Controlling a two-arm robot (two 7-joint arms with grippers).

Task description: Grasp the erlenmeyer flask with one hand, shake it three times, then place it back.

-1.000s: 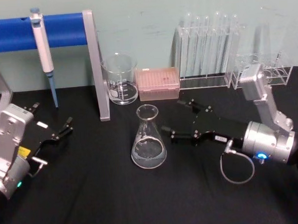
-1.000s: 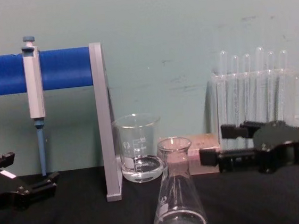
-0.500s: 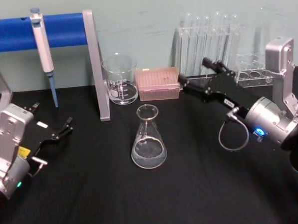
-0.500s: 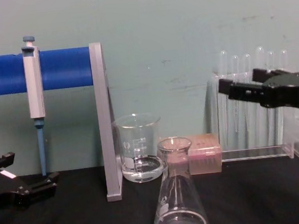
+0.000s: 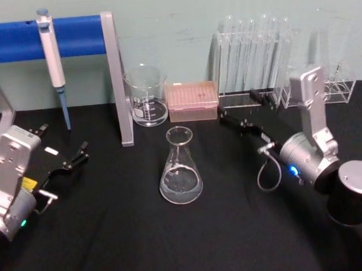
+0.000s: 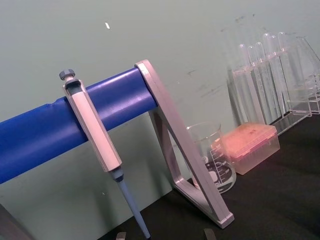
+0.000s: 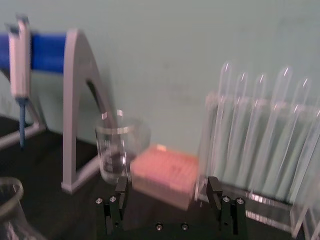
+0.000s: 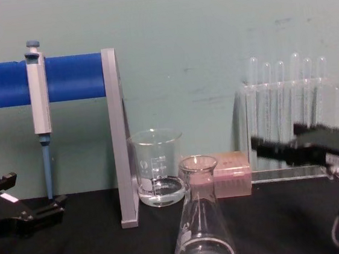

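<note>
Clear conical glass erlenmeyer flask (image 5: 180, 172) upright and untouched mid black desk (image 5: 114, 248); black right gripper (image 5: 236, 104), jaws wide and empty, hovers far-right of it beside the pink tip box (image 5: 193, 101) and should probably travel level, clearing neck and box; left gripper (image 5: 64, 140) parked left, jaws apart.

Your erlenmeyer flask (image 5: 180, 172), clear glass, upright on the black table (image 5: 113, 236), a little clear liquid inside, untouched, your right gripper (image 5: 237, 106) apart to its right, jaws spread
</note>
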